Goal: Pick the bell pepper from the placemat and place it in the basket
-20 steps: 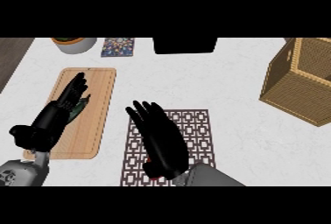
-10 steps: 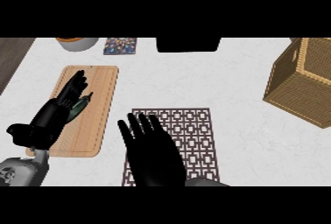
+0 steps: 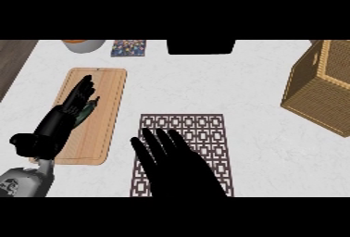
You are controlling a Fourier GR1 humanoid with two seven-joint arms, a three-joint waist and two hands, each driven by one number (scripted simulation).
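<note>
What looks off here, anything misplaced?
No bell pepper shows on the placemat; the right hand, fingers straight, covers its lower part and may hide it. Something greenish peeks from under the left hand on the cutting board; what it is, I cannot tell.

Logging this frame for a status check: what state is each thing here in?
Black left hand: open, fingers straight, above the light wooden cutting board.
Black right hand: open, fingers straight, above the brown patterned placemat.
Tan woven basket: upright, inside hidden.
Bell pepper: not visible.
</note>
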